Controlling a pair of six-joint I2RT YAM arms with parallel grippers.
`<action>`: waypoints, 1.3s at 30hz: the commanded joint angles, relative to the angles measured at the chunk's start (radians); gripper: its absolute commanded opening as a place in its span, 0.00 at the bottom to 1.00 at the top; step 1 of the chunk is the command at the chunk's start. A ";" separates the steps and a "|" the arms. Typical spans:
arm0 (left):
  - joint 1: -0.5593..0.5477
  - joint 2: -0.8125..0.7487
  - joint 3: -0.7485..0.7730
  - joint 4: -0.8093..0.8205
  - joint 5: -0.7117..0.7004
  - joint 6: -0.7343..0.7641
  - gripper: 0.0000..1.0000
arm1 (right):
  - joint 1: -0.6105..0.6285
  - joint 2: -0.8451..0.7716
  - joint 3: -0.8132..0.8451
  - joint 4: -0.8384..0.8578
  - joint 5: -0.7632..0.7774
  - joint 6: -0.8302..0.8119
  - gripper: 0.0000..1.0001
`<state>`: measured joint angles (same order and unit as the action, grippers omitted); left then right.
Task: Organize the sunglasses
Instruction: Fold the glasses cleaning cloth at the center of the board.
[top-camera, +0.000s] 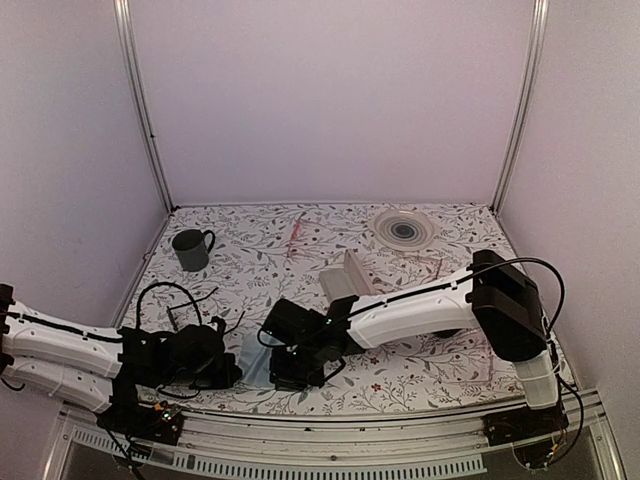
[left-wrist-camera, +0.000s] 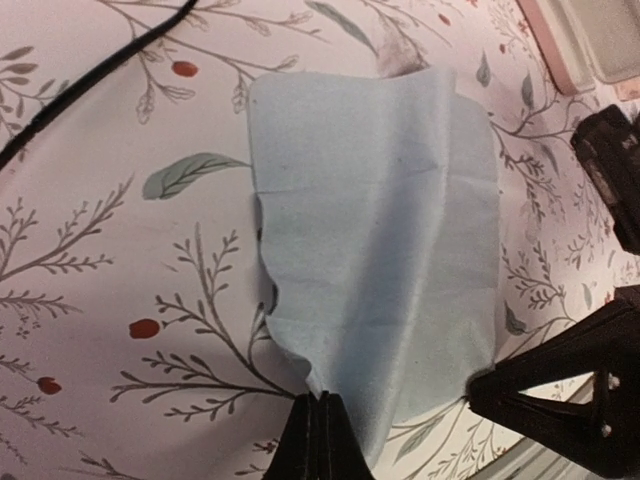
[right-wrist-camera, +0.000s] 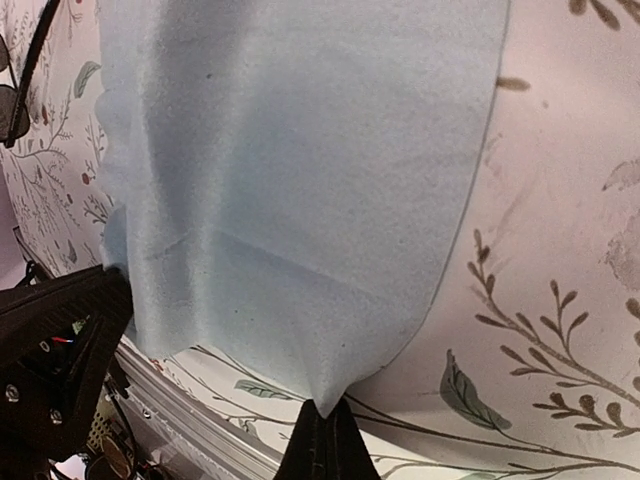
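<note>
A light blue cloth (top-camera: 254, 362) lies near the table's front edge, between my two grippers. My left gripper (left-wrist-camera: 323, 405) is shut on its near corner; in the top view the gripper (top-camera: 236, 374) sits at the cloth's left. My right gripper (right-wrist-camera: 325, 412) is shut on another corner of the cloth (right-wrist-camera: 290, 190); in the top view it (top-camera: 274, 378) sits at the cloth's right. The cloth (left-wrist-camera: 380, 230) is lifted into folds at both pinched corners. Thin black wire shapes (top-camera: 208, 298) lie behind the left arm; I cannot tell whether they are the sunglasses.
A dark mug (top-camera: 191, 249) stands at the back left. Pale pink glasses (top-camera: 297, 232) lie at the back middle. An open pale case (top-camera: 348, 276) stands mid-table. A striped plate (top-camera: 405, 228) is at the back right. The table's metal front rail (right-wrist-camera: 190, 420) is close.
</note>
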<state>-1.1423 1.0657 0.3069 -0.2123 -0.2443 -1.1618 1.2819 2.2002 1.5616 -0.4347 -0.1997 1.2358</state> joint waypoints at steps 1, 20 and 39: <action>0.000 -0.025 -0.024 0.134 0.073 0.080 0.00 | 0.005 0.009 -0.056 -0.052 0.040 0.022 0.00; -0.008 0.046 0.004 0.179 0.192 0.040 0.00 | 0.004 -0.163 -0.210 -0.065 0.098 0.024 0.00; 0.010 0.174 0.149 0.033 0.107 -0.035 0.00 | -0.045 -0.202 -0.181 -0.106 0.117 -0.086 0.00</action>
<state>-1.1419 1.2091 0.4229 -0.1036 -0.1093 -1.1728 1.2587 2.0338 1.3548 -0.4866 -0.1020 1.1995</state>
